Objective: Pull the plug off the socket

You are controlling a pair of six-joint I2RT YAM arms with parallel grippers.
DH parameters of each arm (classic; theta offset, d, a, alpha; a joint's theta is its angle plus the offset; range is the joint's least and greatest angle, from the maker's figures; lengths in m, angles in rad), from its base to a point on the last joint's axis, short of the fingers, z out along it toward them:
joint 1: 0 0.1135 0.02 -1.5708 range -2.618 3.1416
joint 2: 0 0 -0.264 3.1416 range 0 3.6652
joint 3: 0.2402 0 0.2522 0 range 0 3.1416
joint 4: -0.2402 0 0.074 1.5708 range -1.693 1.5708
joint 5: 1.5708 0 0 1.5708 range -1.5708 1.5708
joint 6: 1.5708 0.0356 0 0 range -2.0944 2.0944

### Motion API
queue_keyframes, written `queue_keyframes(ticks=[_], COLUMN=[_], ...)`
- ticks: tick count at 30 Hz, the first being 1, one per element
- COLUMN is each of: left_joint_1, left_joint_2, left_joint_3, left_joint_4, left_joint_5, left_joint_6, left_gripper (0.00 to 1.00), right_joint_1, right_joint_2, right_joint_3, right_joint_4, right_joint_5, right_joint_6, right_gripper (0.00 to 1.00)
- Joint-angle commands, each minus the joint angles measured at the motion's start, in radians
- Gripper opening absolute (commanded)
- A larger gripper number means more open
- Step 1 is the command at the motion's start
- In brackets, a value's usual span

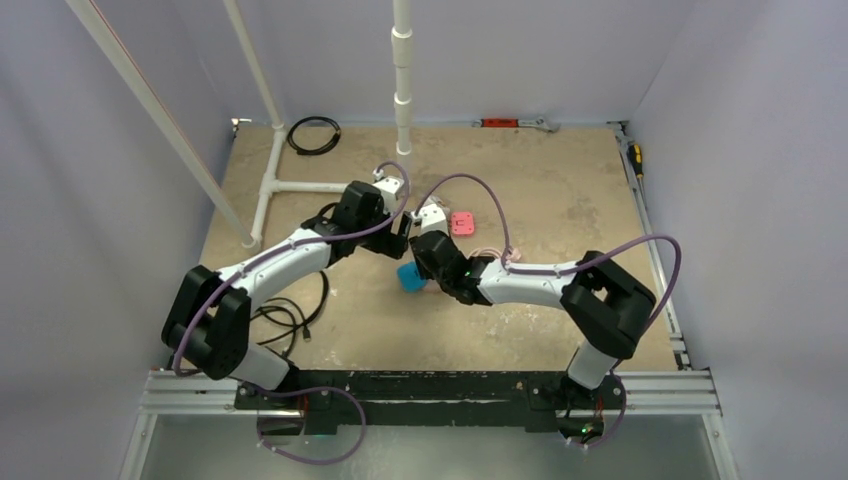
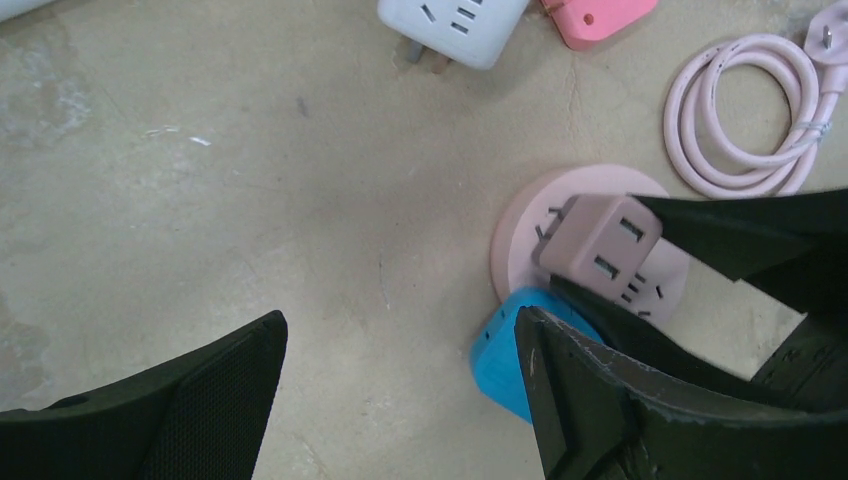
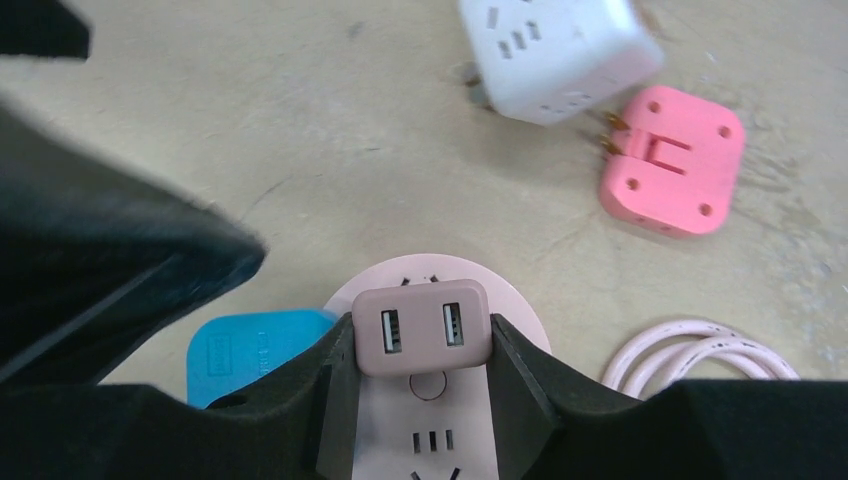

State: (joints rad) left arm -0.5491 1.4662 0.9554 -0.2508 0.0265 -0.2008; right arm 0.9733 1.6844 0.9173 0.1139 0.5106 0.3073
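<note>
Top view: high behind near edge, looking down on whole table [image 1: 560,200]. Wrist views: close, downward, sharing socket [image 2: 520,230] near table centre.

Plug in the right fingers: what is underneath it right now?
The pale-pink round socket lies under the plug, held by the right fingers. In the left wrist view some of the socket's slots show at the plug's edge. The socket face directly beneath is covered.
</note>
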Motion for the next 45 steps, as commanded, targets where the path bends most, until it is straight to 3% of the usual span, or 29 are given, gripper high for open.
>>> queue_keyframes(ticks=[1,13,21,30,45], left_joint_1=[0.004,0.002,0.002,0.004,0.023], left_joint_2=[0.021,0.145,0.224,0.296,0.332], left_joint_3=[0.019,-0.014,-0.035,-0.064,-0.078], left_joint_4=[0.029,0.15,0.233,0.423,0.434], left_joint_5=[0.098,0.387,0.486,0.528,0.527], left_joint_6=[-0.035,-0.141,-0.212,-0.381,-0.414], left_gripper=[0.83,0.83,0.8,0.69,0.48], right_joint_1=[-0.057,-0.164,-0.166,-0.165,-0.165], right_joint_2=[-0.026,-0.052,-0.05,-0.063,-0.065], right_joint_3=[0.016,-0.031,-0.037,-0.05,-0.055], right_joint_4=[-0.035,-0.023,-0.005,0.0,-0.007], right_joint_5=[0.103,-0.003,-0.05,-0.054,-0.015], right_joint_6=[0.097,0.185,0.197,0.196,0.188], right_gripper=[0.0,0.0,0.0,0.0,0.0])
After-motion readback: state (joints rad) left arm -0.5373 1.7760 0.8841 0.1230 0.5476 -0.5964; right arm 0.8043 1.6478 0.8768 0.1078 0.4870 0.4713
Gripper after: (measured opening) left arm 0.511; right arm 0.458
